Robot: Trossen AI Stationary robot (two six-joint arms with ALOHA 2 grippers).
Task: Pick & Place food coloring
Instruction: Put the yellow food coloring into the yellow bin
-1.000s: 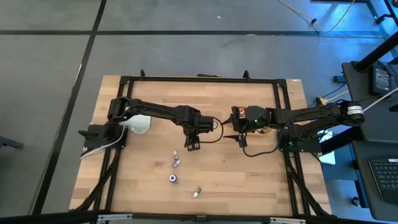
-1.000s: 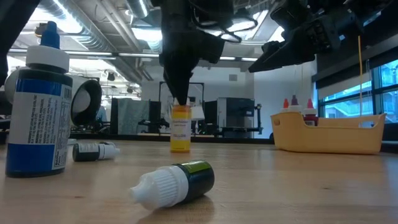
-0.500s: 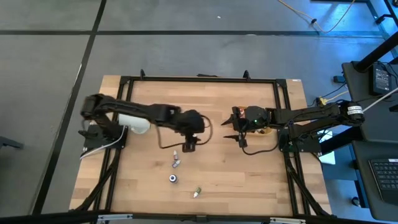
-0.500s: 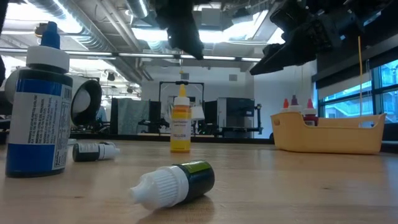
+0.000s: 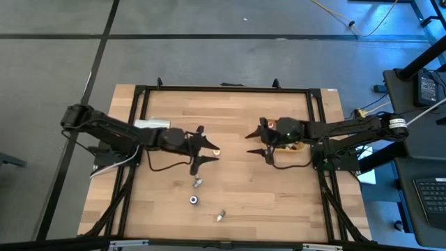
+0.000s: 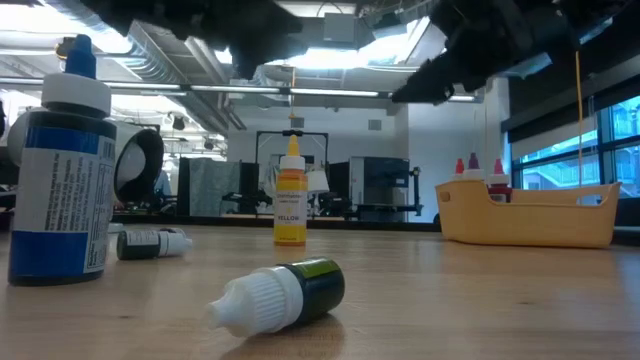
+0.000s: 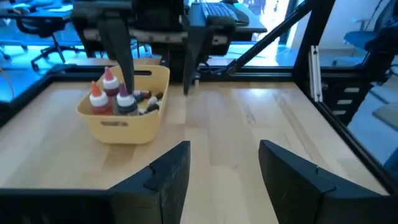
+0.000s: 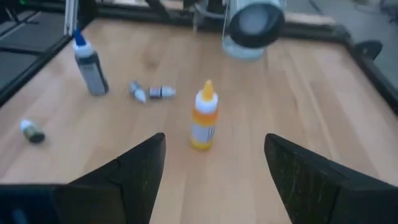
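Note:
A yellow-orange food coloring bottle (image 6: 290, 200) stands upright on its base at mid-table (image 5: 217, 148), also seen in the right wrist view (image 8: 204, 118). My left gripper (image 5: 199, 147) is open and level just left of it, touching nothing; its fingers point out above the bottle (image 7: 221, 177). My right gripper (image 5: 259, 140) hovers open to the bottle's right, above the table (image 8: 214, 174). A blue bottle (image 6: 60, 190) stands upright near the near edge. A dark one (image 6: 285, 290) and a small one (image 6: 150, 243) lie on their sides.
The tan tray (image 7: 124, 109) holds several bottles and sits on the table's right side (image 6: 530, 215), partly under my right arm (image 5: 296, 145). Three loose bottles lie toward the near edge (image 5: 197, 183), (image 5: 193, 200), (image 5: 220, 216). A black frame (image 5: 223, 88) rims the table.
My left gripper rose clear of the yellow-orange bottle's cap, tipping from pointing down to level. The bottle stays upright where it stood.

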